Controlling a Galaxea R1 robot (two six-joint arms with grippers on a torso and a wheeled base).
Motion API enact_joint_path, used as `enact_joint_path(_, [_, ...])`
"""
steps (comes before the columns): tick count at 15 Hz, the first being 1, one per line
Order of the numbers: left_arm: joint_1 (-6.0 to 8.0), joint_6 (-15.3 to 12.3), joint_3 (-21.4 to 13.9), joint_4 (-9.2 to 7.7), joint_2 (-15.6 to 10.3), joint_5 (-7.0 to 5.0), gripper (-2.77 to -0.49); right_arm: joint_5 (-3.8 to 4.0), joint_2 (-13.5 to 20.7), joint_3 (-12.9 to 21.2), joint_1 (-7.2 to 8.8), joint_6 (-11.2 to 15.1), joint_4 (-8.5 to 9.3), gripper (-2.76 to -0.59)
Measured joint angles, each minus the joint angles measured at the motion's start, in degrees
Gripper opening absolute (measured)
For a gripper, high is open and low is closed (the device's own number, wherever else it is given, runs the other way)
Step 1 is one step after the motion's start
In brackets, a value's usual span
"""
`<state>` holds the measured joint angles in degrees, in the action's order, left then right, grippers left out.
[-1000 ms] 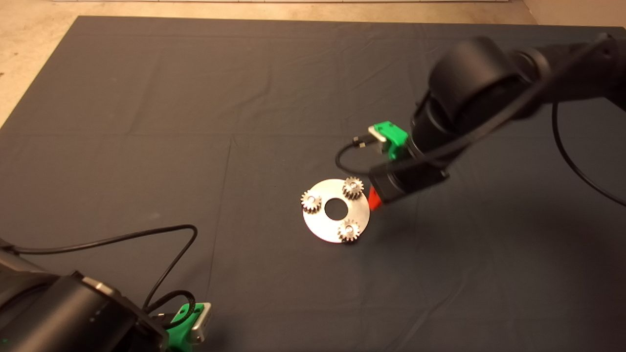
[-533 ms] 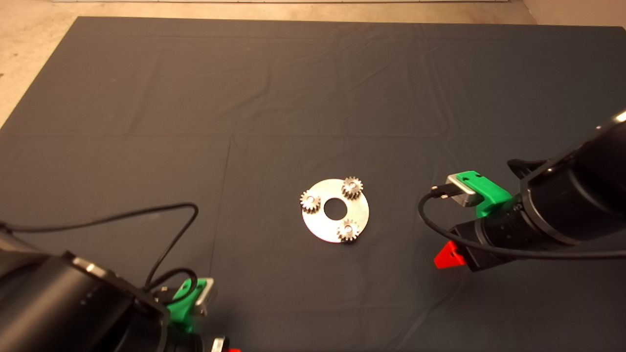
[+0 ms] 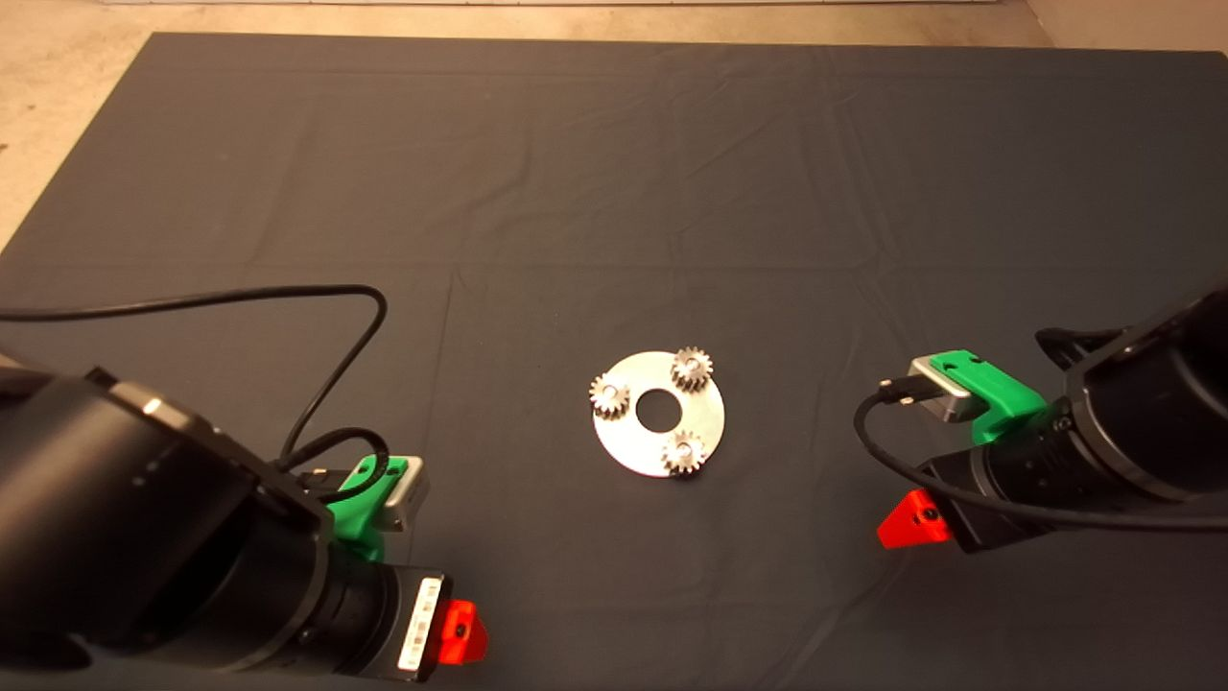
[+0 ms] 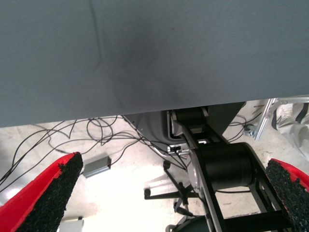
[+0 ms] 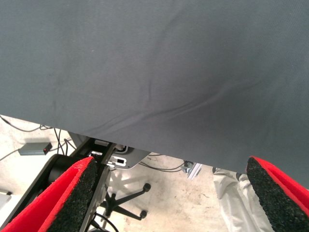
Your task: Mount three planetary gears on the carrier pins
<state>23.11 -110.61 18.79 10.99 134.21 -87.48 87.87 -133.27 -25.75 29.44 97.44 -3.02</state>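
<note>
Pretty sure this one's basically wrapped up. Dead centre of the head view there's the shiny disc (image 3: 658, 413) sitting flat on the dark mat (image 3: 576, 173), and all three planetary gears are on it in a triangle around the big centre hole: one at the upper right of the disc (image 3: 691, 369), one on the left side (image 3: 609, 395), and one at the bottom (image 3: 683, 452). Each has a little bright spot in the middle, which I read as the carrier pins poking up through the bores, so they look seated, though I can't tell from up here whether every gear is pushed fully down. No loose gears anywhere on the table that I can spot. The left pincer (image 3: 460, 631) sits at the lower left of the frame, well apart from the disc, and its wrist view shows the two red fingers (image 4: 48, 193) spread wide with nothing between them, just mat edge, floor and cables beyond. The right pincer (image 3: 913, 521) is over at the right of the frame, also well clear of the disc, fingers (image 5: 67, 198) likewise wide apart and empty. So my take: install done, nothing obvious left except maybe parking the arms.
</note>
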Motion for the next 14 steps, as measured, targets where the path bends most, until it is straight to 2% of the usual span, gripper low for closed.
enact_joint_path(4, [0.61,0.13,0.61,-1.67,0.09,0.0,-0.49,0.0,1.08,0.69,-0.01,0.11,0.15,-0.9])
enact_joint_path(5, [0.78,0.13,0.65,-1.76,0.13,0.05,-0.49,0.0,1.08,0.73,-0.01,0.13,0.16,-0.88])
enact_joint_path(6, [0.98,0.16,0.67,-1.93,0.27,0.07,-0.49,-0.02,1.22,0.78,-0.04,0.13,0.18,-0.77])
enact_joint_path(12, [1.51,0.16,0.72,-2.23,0.27,0.03,-0.49,-0.02,2.01,0.84,-0.04,0.13,0.22,-0.76])
enact_joint_path(13, [1.74,0.16,0.72,-2.28,0.28,0.0,-0.49,0.0,2.18,0.87,-0.02,0.13,0.24,-0.65])
enact_joint_path(14, [1.94,0.16,0.72,-2.28,0.35,0.02,-0.49,0.0,2.18,0.98,-0.02,0.13,0.28,-0.63])
